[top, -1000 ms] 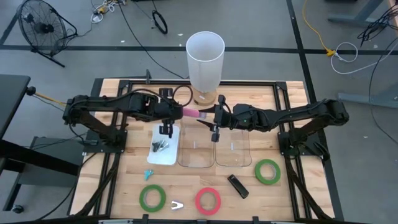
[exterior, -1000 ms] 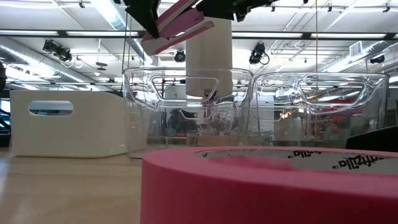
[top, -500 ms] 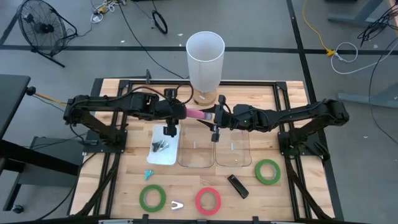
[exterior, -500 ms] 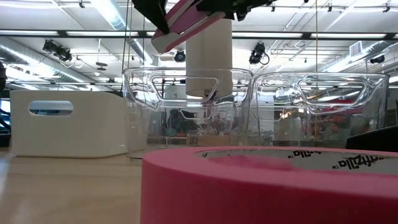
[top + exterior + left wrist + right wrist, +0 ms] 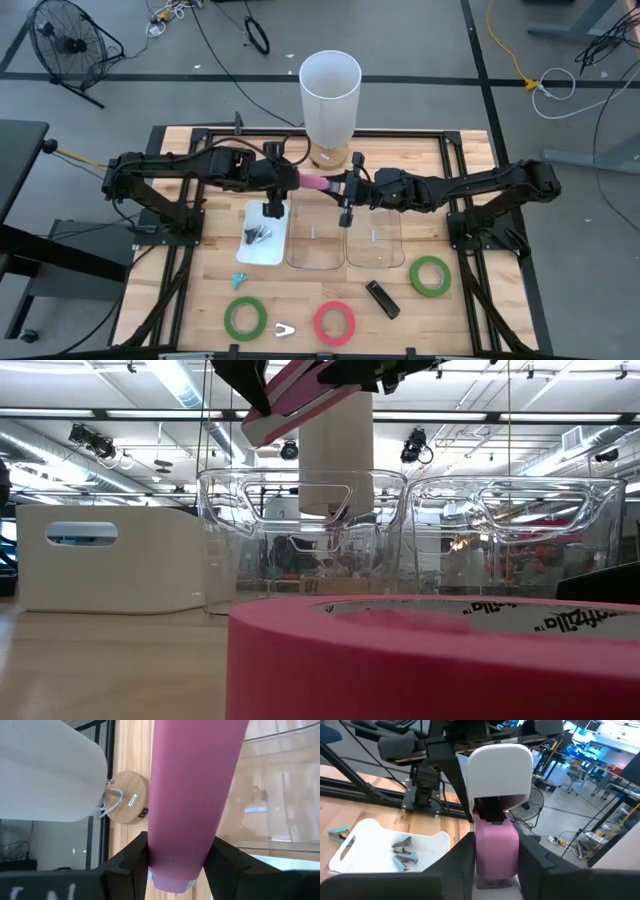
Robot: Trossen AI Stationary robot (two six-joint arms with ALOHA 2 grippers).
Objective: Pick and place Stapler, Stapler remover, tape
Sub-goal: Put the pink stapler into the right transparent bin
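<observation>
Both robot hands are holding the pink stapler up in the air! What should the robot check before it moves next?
1. Left gripper shut on the pink stapler: ok.
2. Right gripper shut on its other end: ok.
3. Stapler lifted above the clear bins, not touching them: ok.
4. Clear bin below looks free to take it: ok.
5. Which gripper should let go first: cannot tell.
6. Red-pink tape, green tapes and black stapler lie away from the arms: ok.
</observation>
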